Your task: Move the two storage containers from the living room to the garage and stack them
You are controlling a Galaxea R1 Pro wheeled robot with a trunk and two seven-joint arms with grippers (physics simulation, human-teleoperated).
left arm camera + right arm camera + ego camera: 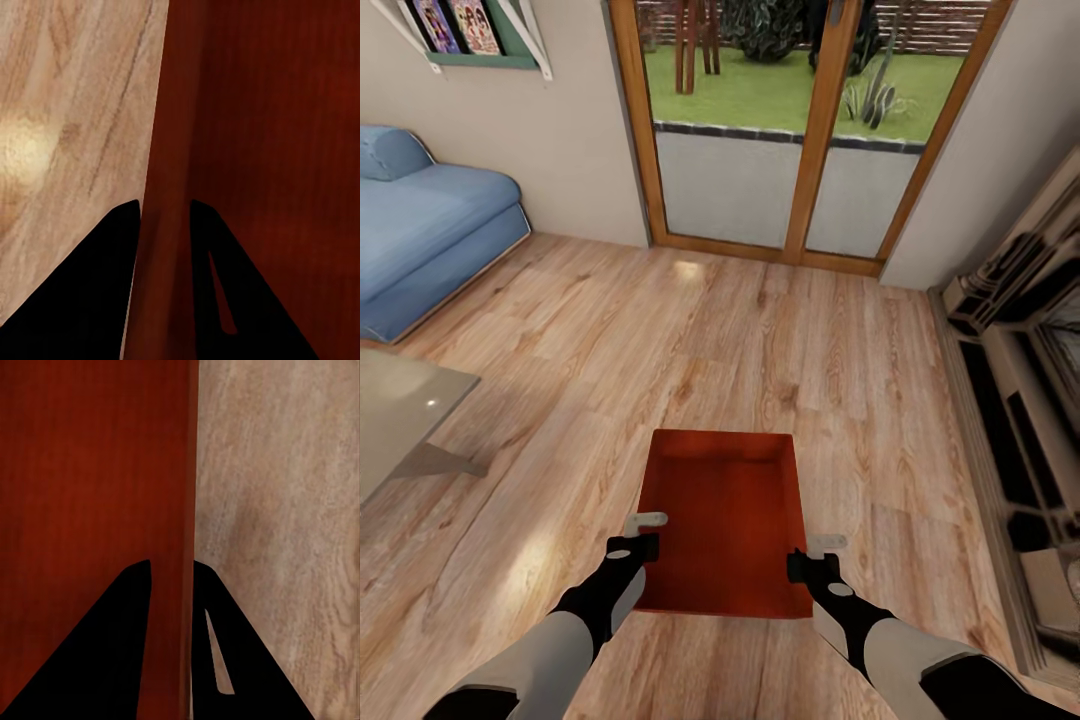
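From the head, the storage container (725, 520) is over the wood floor (560, 330), left gripper (643, 532) and right gripper (815, 555) at its side walls. Left wrist: fingers (97, 292) clamp the wall. Right wrist: fingers (112, 652) likewise

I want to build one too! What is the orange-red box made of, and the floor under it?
The orange-red open-topped rectangular box looks like reddish-stained wood: thin straight walls, slight sheen, and faint grain streaks up close. The light plank floor looks like varnished wood: grain, knots and a shiny light spot.
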